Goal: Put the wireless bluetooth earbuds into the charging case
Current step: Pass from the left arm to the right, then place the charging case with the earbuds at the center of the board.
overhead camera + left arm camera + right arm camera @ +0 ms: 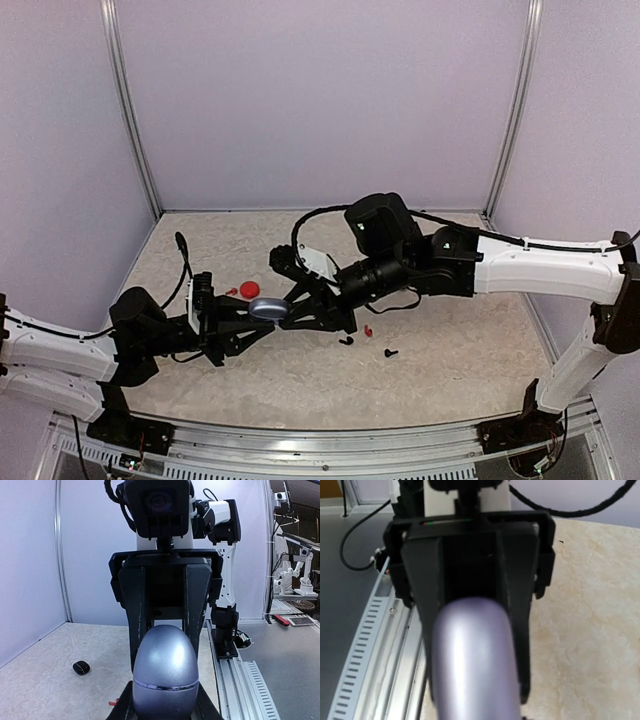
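Top view: the left claw (250, 318) is clenched on a silvery grey charging case (268, 309), held above the table (450, 370). The right claw (295, 305) meets the case from the opposite side.

The top view shows the earbuds. A red earbud (368, 330) and two black earbuds (346, 341) lie loose on the table, right of the claws. A red case (249, 289) sits beyond them.

Left wrist view only: the grey case's seam is shut and its contents are hidden. A black case (81, 667) rests on the table. The right fingers (137, 620) flank the grey case's far end and grip it.
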`<state>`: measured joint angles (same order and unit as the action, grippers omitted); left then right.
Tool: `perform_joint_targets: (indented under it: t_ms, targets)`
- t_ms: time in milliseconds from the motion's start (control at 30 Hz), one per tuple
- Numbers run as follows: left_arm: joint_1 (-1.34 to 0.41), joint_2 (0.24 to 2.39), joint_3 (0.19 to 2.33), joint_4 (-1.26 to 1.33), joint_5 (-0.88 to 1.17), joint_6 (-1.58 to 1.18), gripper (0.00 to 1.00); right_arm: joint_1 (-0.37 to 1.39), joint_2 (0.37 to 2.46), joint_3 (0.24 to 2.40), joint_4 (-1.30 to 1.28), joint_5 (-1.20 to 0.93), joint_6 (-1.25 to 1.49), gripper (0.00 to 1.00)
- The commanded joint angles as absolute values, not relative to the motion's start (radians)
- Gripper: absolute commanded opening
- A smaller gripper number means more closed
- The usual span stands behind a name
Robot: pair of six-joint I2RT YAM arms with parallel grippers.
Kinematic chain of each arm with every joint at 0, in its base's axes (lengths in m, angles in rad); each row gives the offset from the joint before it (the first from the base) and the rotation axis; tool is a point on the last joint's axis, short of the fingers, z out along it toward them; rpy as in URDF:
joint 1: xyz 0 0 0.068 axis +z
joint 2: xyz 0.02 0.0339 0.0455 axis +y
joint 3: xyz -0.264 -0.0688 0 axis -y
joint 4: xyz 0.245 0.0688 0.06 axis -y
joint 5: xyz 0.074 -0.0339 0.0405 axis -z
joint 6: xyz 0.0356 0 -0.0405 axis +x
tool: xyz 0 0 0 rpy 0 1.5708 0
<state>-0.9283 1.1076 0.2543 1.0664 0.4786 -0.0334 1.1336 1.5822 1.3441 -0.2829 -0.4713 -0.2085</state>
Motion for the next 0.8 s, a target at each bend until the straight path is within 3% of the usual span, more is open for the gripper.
perform_joint_targets:
  t_ms: [0,67,133,200,467,667,767]
  targets:
    - [-0.927,1.115,0.279,1.063,0.441,-0.021,0.27,1.095,1.578,1.354,-0.212,-0.537,-0.143,0.15]
    - [-0.923,1.103,0.269,1.063,0.404,-0.033,0.58,1.060,1.562,1.330,-0.181,-0.562,-0.109,0.14]
    - [-0.913,1.082,0.256,1.062,0.356,-0.046,0.74,1.017,1.548,1.304,-0.152,-0.576,-0.076,0.13]
    - [-0.906,1.056,0.240,1.058,0.292,-0.057,0.97,0.964,1.547,1.281,-0.128,-0.590,-0.036,0.13]
    - [-0.868,0.965,0.249,0.949,-0.083,-0.231,0.99,0.735,1.704,1.254,-0.053,-0.594,0.134,0.13]
    - [-0.815,0.966,0.390,0.612,-0.316,-0.403,0.99,0.617,1.928,1.352,-0.044,-0.609,0.163,0.14]
    - [-0.809,0.978,0.406,0.567,-0.364,-0.415,0.99,0.590,2.028,1.406,-0.038,-0.593,0.162,0.15]
